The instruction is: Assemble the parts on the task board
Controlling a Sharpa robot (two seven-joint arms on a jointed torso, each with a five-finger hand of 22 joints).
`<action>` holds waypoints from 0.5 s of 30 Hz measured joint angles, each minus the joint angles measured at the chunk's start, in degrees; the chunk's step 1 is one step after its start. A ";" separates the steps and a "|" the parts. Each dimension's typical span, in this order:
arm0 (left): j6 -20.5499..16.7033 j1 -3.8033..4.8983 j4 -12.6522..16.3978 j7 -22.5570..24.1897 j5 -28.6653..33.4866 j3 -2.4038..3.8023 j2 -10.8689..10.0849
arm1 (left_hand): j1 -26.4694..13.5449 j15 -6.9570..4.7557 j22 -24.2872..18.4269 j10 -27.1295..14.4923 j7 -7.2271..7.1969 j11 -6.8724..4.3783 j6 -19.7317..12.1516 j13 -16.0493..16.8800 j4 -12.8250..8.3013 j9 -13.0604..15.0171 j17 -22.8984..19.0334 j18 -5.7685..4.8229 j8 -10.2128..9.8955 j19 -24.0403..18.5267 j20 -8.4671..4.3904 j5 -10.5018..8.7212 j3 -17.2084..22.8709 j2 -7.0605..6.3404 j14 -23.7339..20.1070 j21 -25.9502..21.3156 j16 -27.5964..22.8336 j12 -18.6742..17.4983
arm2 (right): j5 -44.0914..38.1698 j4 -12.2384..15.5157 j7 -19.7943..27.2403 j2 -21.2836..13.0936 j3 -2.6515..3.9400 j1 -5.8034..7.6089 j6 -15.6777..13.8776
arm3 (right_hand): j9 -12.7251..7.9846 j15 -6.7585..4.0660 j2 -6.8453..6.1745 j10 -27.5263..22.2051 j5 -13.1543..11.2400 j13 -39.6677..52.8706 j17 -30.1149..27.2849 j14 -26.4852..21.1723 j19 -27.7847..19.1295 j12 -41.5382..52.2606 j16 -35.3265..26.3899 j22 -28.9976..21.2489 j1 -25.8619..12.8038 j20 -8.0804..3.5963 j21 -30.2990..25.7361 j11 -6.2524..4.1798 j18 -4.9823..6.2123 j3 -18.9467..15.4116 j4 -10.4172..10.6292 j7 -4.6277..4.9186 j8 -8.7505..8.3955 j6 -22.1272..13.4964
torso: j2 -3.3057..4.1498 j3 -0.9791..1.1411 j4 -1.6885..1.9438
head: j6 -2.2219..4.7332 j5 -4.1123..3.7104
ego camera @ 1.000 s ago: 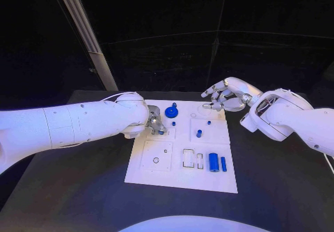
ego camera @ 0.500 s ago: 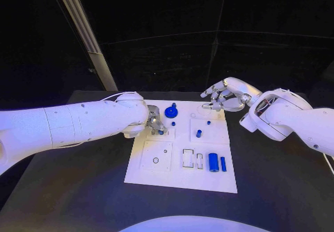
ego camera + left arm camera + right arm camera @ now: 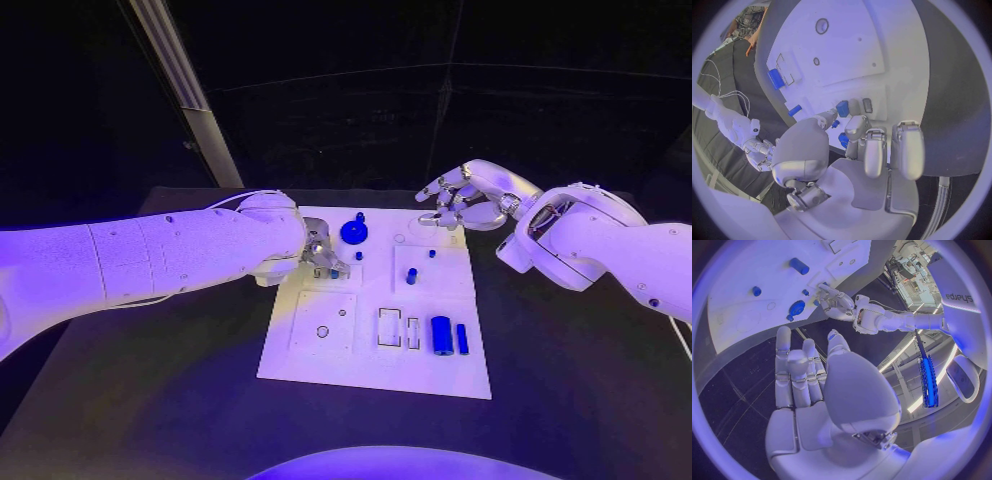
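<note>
The white task board (image 3: 375,345) lies mid-table. My left hand (image 3: 320,252) reaches over its far left section, and thumb and fingers (image 3: 856,125) pinch a small blue part (image 3: 333,272) down at the board. In the left wrist view this part (image 3: 842,108) sits between the fingertips. My right hand (image 3: 462,198) hovers above the board's far right corner, fingers apart, holding nothing. A blue disc with a knob (image 3: 353,232) stands at the far edge. Small blue pegs (image 3: 411,275) stand mid-board. A thick blue cylinder (image 3: 441,335) and a thin rod (image 3: 462,338) lie near the right edge.
The black table (image 3: 159,400) surrounds the board, with bare surface at the near left and near right. A pale slanted post (image 3: 188,100) rises behind the far left corner. Rectangular slots (image 3: 389,327) and a round hole (image 3: 323,331) mark the board's near half.
</note>
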 measured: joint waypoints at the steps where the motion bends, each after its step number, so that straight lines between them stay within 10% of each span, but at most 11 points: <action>1: -0.03 0.00 0.04 0.00 0.00 0.00 -0.03 | 0.00 0.00 0.00 0.00 0.00 0.00 0.00 0.00 0.00 0.02 0.00 0.00 0.00 0.00 0.00 0.00 0.00 0.00 0.00 0.00 0.00 0.00 | 0.00 0.00 -0.02 -0.02 0.00 0.00 0.01 | 0.00 0.00 0.00 -0.12 0.00 0.00 0.00 0.00 0.00 0.00 0.00 0.00 0.00 0.00 0.00 0.11 0.00 -0.09 0.09 0.00 0.22 0.00 | 0.00 0.00 0.00 | 0.00 -0.03; 11: -0.56 0.00 0.89 0.04 0.02 0.06 -1.45 | 0.23 -0.21 0.00 0.20 0.00 -0.20 -0.01 -0.11 0.70 0.05 0.00 0.00 -0.01 0.00 0.00 0.00 -2.32 0.23 -0.21 0.00 0.00 0.00 | 0.00 0.01 -0.13 -0.09 0.00 0.00 0.11 | 0.00 0.00 0.00 -0.20 -0.45 -0.31 -0.06 0.00 0.00 0.28 0.00 -0.10 0.00 0.00 0.00 0.21 0.00 -0.69 0.59 0.21 0.47 -0.20 | -0.03 -0.02 0.03 | 0.24 -0.19; 15: -1.59 0.52 1.36 0.50 0.19 1.43 -2.35 | 0.67 -0.21 0.00 -0.08 0.00 0.02 -0.01 -1.63 1.19 0.05 0.00 0.00 -0.34 0.00 0.00 0.00 -4.07 0.13 -0.21 -0.06 0.00 -1.12 | 0.00 -0.06 -0.14 -0.08 0.00 0.00 0.15 | 0.00 0.00 0.24 -0.21 -1.22 -0.47 -0.06 0.00 0.00 0.66 0.01 -0.14 -0.25 0.00 -0.24 0.21 0.00 -1.06 0.70 0.20 0.50 -0.20 | -0.04 -0.02 0.04 | 0.42 -0.24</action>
